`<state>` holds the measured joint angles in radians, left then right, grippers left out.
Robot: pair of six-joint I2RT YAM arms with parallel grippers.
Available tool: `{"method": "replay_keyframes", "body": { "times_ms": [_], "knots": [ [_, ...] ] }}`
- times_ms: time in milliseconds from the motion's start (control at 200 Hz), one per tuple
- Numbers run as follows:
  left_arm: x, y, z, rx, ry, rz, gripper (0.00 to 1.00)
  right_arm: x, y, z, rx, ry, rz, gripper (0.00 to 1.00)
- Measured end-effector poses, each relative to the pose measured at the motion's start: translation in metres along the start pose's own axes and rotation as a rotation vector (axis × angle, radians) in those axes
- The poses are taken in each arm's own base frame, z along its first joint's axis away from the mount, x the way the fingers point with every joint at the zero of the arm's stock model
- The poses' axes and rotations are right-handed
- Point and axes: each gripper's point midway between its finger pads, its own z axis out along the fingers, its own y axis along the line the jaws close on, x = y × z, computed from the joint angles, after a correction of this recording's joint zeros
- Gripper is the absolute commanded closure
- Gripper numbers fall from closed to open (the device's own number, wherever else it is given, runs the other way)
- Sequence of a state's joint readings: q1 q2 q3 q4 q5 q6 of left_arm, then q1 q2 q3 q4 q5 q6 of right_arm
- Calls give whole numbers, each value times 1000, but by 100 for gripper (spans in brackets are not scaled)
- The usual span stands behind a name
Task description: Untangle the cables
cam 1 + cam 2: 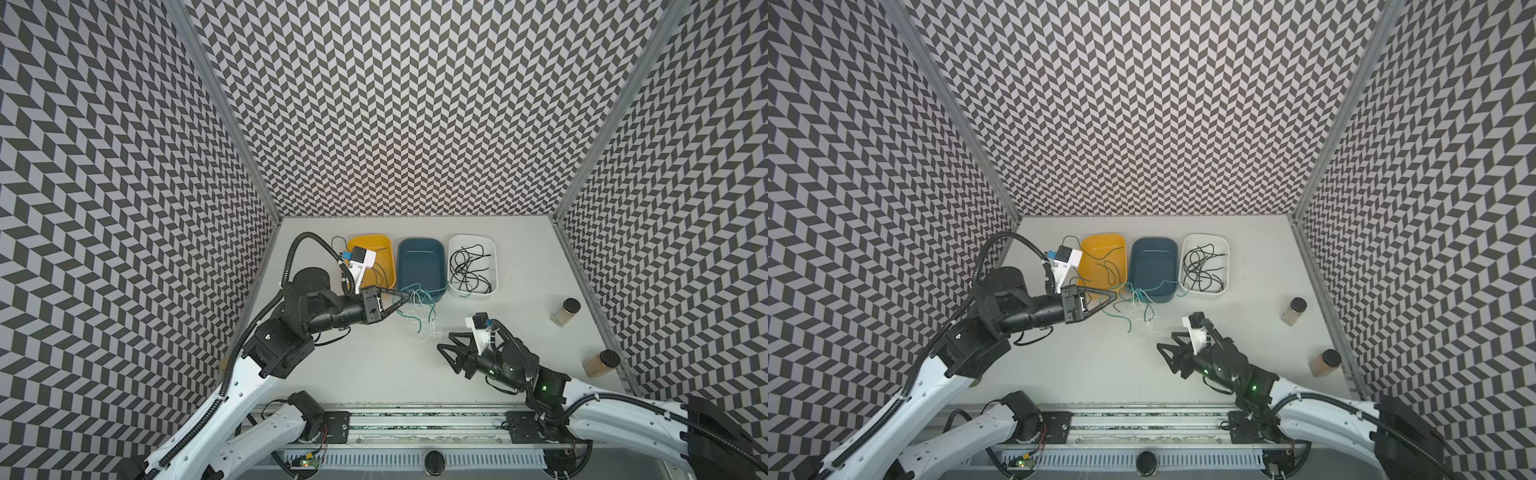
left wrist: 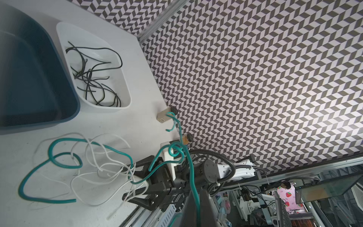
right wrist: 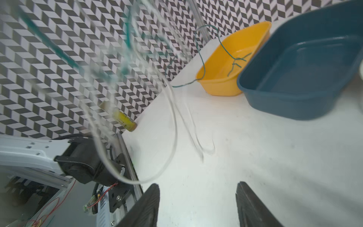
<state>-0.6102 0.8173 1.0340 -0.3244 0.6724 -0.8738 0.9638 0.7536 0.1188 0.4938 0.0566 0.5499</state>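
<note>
- Left gripper (image 1: 404, 297) — clenched on the teal-and-white cables (image 1: 420, 312), which hang in the air, clear of the table.
- Right gripper (image 3: 197, 185) — jaws apart, empty, near those cables.
- White tray (image 1: 471, 237) holds the black cables (image 1: 469, 266).

Left tray (image 1: 385, 245), middle tray (image 1: 419, 266) and right tray (image 1: 493, 253) are sitting side by side at the back. Cables (image 1: 467, 266) are lying in the right tray, a tangle (image 1: 415, 299) is hanging from the left gripper, far jar (image 1: 566, 311) and near jar (image 1: 601, 363) are standing off right.
</note>
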Motion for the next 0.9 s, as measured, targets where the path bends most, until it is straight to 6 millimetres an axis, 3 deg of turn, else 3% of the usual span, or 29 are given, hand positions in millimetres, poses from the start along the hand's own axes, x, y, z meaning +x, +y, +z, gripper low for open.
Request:
{"method": "replay_keyframes", "body": {
  "times_ms": [240, 556, 901],
  "knots": [
    [-8, 6, 3, -13, -7, 0, 100, -12, 4, -20, -15, -50, -13, 32],
    [-7, 5, 4, -7, 1, -6, 100, -17, 6, -6, 27, -8, -55, 33],
    [-4, 5, -2, -35, 8, 21, 100, -30, 11, -9, 14, -59, -52, 31]
  ]
}}
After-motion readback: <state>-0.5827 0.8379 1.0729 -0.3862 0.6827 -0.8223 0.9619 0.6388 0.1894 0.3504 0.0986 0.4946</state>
